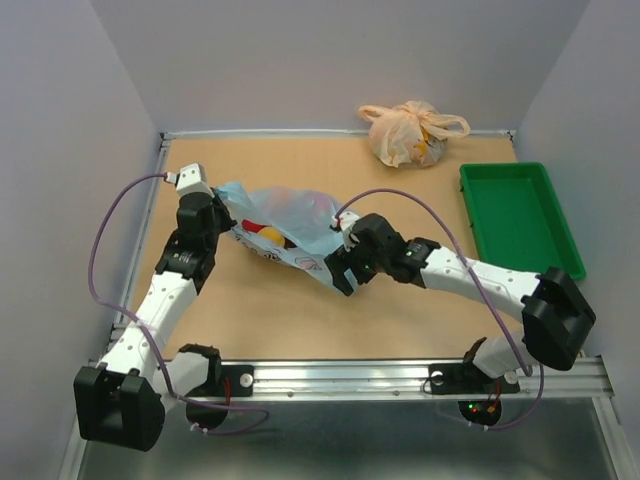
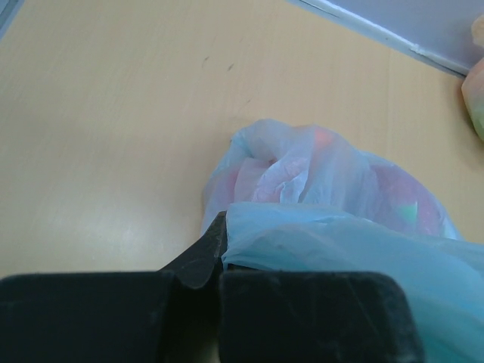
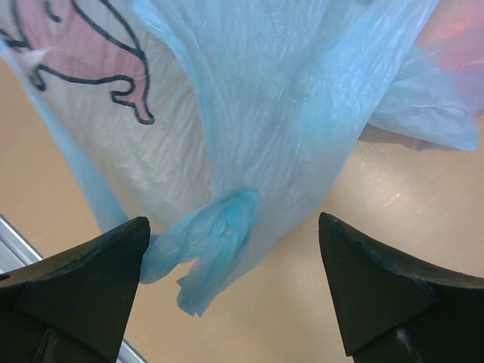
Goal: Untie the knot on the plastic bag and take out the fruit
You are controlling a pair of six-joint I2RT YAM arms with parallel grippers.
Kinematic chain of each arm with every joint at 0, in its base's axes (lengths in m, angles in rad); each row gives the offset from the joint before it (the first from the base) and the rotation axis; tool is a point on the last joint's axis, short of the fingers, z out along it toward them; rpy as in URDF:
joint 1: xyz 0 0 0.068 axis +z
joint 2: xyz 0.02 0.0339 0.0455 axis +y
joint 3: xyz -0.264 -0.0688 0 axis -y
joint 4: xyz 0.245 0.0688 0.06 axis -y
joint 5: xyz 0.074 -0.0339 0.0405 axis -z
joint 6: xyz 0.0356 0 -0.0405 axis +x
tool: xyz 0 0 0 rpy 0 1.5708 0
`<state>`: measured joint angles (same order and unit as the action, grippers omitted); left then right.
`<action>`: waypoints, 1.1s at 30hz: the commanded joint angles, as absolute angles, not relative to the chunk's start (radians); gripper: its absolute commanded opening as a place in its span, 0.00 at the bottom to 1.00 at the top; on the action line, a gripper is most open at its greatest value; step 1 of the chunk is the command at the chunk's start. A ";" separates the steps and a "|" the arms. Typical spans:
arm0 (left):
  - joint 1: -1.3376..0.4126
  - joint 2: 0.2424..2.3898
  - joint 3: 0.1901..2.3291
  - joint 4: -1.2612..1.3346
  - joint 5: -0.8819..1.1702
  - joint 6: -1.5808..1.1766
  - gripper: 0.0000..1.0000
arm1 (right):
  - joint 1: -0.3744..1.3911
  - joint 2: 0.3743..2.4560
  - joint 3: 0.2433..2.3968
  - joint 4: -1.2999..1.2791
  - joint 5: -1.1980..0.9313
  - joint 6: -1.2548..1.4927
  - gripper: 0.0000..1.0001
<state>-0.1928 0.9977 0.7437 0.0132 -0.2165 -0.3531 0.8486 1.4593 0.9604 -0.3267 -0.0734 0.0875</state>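
From above, the plastic bag [image 1: 290, 222] lies left of centre on the bench [image 1: 420, 320], bulging, with fruit [image 1: 270, 236] showing yellow and red through its open mouth. No fruit lies loose on the bench. An orange bag [image 1: 410, 133] sits at the far edge and a green tray [image 1: 520, 215] lies to the right, with nothing visible in it.

In the left wrist view, the left gripper [image 2: 219, 265] has its jaws together, clamped on a fold of the blue plastic. The rest of the bag swells just beyond it, with pink and red shapes inside.

In the right wrist view, the right gripper [image 3: 232, 236] has its jaws wide apart on either side of one end of the bag [image 3: 223, 219], which hangs loose and crumpled and is not gripped.

As I judge it, the task is partly done. One side of the bag is pinned, and the knot is undone, but all the fruit is inside.
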 commanded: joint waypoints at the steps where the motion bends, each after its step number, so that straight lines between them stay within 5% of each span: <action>1: -0.181 0.986 0.762 0.100 -0.166 -0.314 0.00 | 0.867 1.339 1.025 -0.276 -0.020 0.089 0.96; 8: -0.196 0.933 0.733 0.094 -0.179 -0.316 0.08 | 0.865 1.342 1.235 -0.293 -0.006 0.022 0.99; 22: -0.202 0.907 0.704 0.072 -0.153 -0.314 0.08 | 0.867 1.706 1.442 -0.184 -0.095 -0.011 0.95; 26: -0.202 0.902 0.704 0.069 -0.160 -0.313 0.08 | 0.867 1.785 1.476 -0.164 -0.061 -0.014 0.88; 29: -0.202 0.908 0.706 0.061 -0.161 -0.313 0.08 | 0.867 1.827 1.506 -0.158 0.032 -0.024 0.69; 30: -0.202 0.911 0.709 0.058 -0.161 -0.314 0.08 | 0.862 1.835 1.515 -0.155 0.063 -0.029 0.47; 33: -0.202 0.919 0.713 0.046 -0.170 -0.314 0.08 | 0.810 1.850 1.542 -0.121 0.129 -0.005 0.04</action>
